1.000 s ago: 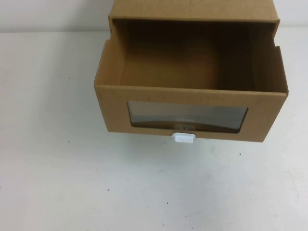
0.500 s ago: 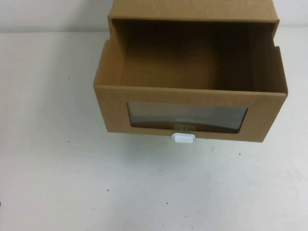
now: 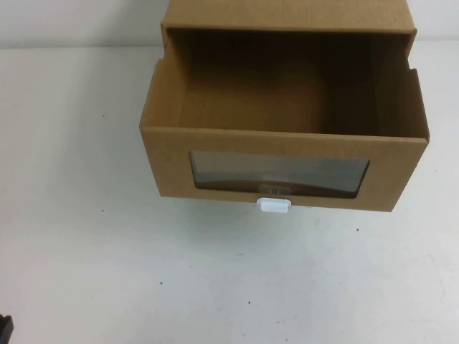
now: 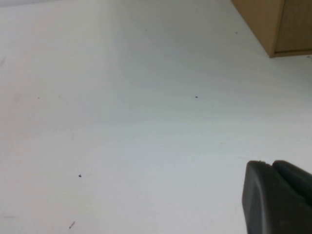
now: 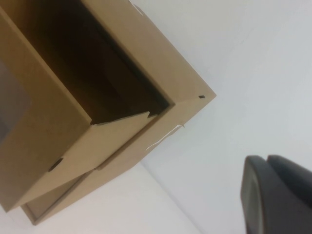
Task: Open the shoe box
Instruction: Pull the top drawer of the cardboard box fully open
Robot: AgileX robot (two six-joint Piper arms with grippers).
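Observation:
The brown cardboard shoe box (image 3: 287,14) stands at the far middle of the table. Its drawer (image 3: 168,161) is slid out toward me, empty inside, with a clear window (image 3: 280,172) and a white pull tab (image 3: 273,205) on the front. My left gripper (image 4: 270,165) is shut and empty over bare table, well left of the box corner (image 4: 263,19); a dark bit of it shows at the near-left corner (image 3: 4,328). My right gripper (image 5: 267,160) is shut and empty, off to the right of the box (image 5: 146,53), outside the high view.
The white table (image 3: 86,251) spreads around the box, with a few small dark specks. A pale wall rises behind the box.
A dark part of the left gripper has come into the high view's near-left corner. The box and its drawer have not moved.

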